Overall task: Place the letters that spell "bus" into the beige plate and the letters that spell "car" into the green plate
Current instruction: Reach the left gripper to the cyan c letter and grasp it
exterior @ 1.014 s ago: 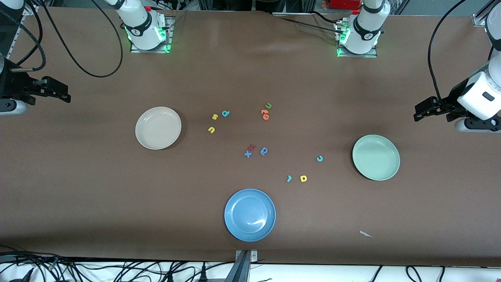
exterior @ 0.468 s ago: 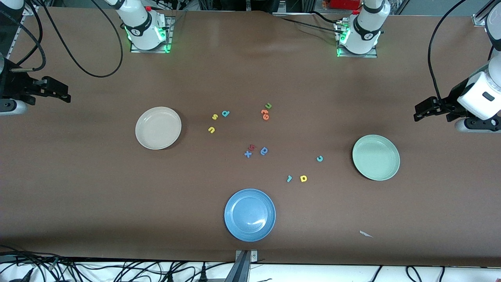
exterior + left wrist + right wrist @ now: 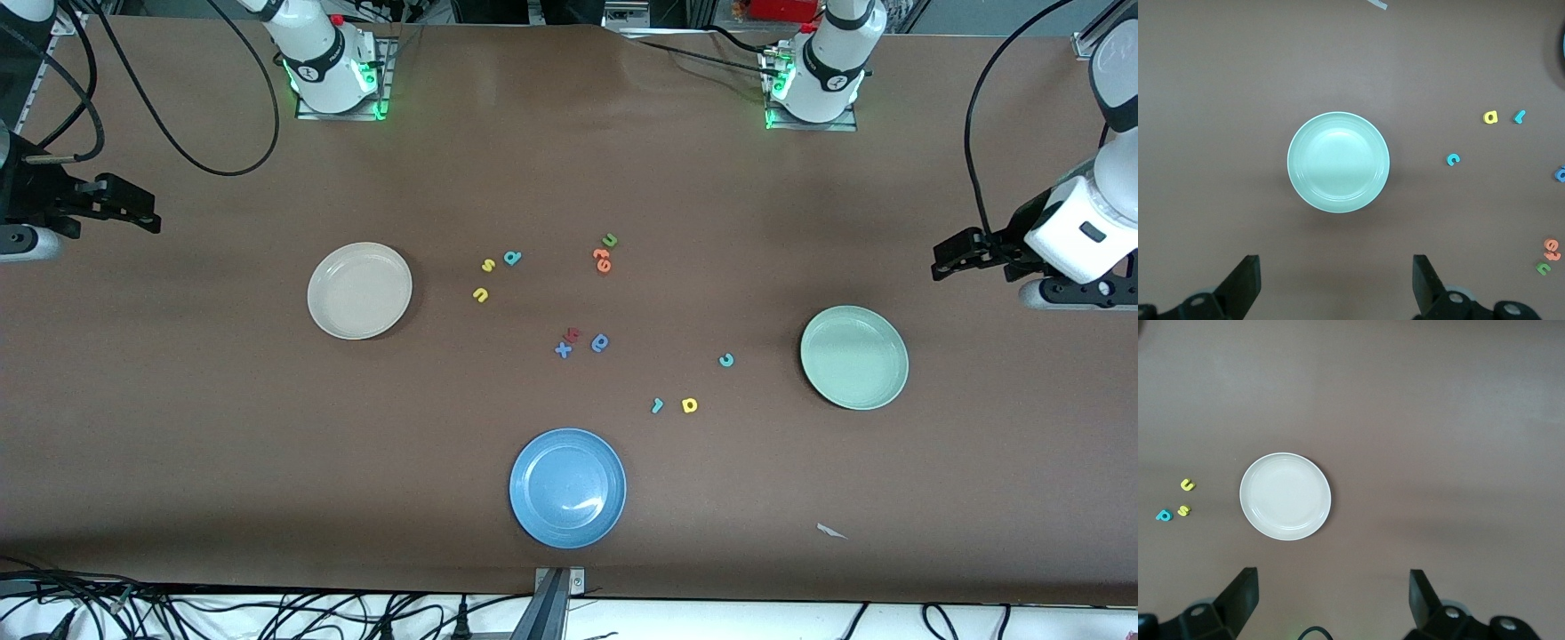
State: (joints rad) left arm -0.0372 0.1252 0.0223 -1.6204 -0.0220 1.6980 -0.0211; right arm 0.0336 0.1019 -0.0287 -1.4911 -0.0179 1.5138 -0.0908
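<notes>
The beige plate (image 3: 359,291) (image 3: 1285,496) lies toward the right arm's end, beside the yellow "s" (image 3: 487,265), teal "b" (image 3: 512,258) and yellow "u" (image 3: 481,295). Toward the left arm's end lies the green plate (image 3: 853,357) (image 3: 1338,162), with the teal "c" (image 3: 726,360), yellow "a" (image 3: 689,405) and teal "r" (image 3: 657,406) beside it. Both plates hold nothing. My left gripper (image 3: 944,258) (image 3: 1337,267) hangs open high above the table by the green plate. My right gripper (image 3: 147,212) (image 3: 1331,583) hangs open at the other end, off from the beige plate.
A blue plate (image 3: 567,487) sits near the front edge. Mid-table lie a green "u" (image 3: 610,240), orange letters (image 3: 603,260), a red letter (image 3: 573,334), a blue "x" (image 3: 563,350) and a darker blue round letter (image 3: 600,343). A paper scrap (image 3: 831,532) lies near the front edge.
The left arm has shifted slightly toward the green plate. The right arm, plates and letters have not moved.
</notes>
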